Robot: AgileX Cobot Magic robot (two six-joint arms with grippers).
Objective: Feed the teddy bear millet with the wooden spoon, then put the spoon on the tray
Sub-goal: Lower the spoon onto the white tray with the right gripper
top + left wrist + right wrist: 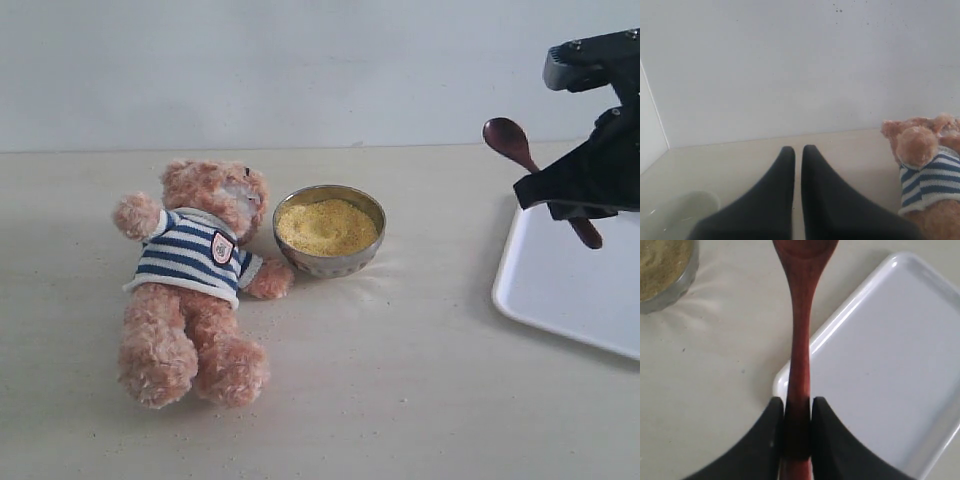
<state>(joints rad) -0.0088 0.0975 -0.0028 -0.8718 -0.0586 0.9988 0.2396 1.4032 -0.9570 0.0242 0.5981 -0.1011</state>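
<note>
Holding the wooden spoon [799,340] mid-handle, the right gripper [798,407] had its jaws clamped on it. It was raised over the edge of the tray [560,300], with the spoon's bowl pointing toward the millet [325,225] in the metal bowl [330,264]. The teddy bear [200,260] lay on its back just beside that bowl. The left gripper [798,156] was idle, fingers nearly together, empty. I couldn't tell if the spoon carried grain, but I read this as after the feeding. Next move: put the spoon down on the tray and let go.
</note>
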